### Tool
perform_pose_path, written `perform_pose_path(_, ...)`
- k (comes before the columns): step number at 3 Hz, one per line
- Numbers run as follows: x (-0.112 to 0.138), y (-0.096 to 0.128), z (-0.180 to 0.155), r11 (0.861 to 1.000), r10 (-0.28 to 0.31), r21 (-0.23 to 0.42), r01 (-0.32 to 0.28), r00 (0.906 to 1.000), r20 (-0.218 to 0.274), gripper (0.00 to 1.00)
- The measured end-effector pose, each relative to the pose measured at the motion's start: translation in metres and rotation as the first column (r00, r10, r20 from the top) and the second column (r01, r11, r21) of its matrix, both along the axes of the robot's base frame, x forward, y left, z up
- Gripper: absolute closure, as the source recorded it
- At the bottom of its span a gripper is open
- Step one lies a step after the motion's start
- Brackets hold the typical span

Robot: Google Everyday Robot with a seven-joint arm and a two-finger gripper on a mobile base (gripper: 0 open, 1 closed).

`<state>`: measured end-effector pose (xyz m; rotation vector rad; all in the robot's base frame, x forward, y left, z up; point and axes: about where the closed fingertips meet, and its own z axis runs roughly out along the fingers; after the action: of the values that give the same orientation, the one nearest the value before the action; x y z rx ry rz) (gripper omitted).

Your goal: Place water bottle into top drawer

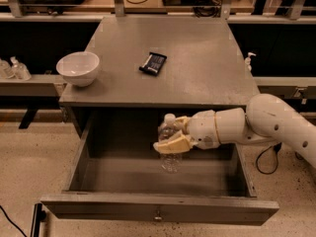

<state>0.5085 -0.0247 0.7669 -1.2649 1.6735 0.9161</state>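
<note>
My gripper [176,133] grips the water bottle [170,161] over the top drawer [98,209], below the front edge of the desk [197,68] — I'd lower; then release.

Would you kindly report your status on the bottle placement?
Claw shut on water bottle, upright inside open top drawer. Bowl, dark packet on tabletop, clear of it.

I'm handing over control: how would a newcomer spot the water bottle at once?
Find the grey table with its top drawer pulled open below. Over the drawer's inside, the gripper is shut on the water bottle. It is the upright clear bottle with a white cap, unlike the white bowl and dark packet on the tabletop.
</note>
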Motion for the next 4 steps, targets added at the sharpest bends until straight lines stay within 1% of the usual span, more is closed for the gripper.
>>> perform_pose_path(1, -0.007, -0.002, -0.039, 1.0, 0.003, 0.009, -0.003, 1.0, 0.001, 0.86)
perform_pose_path(2, -0.009, -0.007, -0.063, 0.999, 0.002, 0.04, -0.005, 0.996, 0.089, 0.62)
perform_pose_path(3, -0.01, -0.006, -0.065, 0.999, 0.012, 0.041, -0.016, 0.9937, 0.112, 0.39)
perform_pose_path(4, -0.01, -0.004, -0.066, 0.999, 0.015, 0.042, -0.02, 0.9935, 0.113, 0.16)
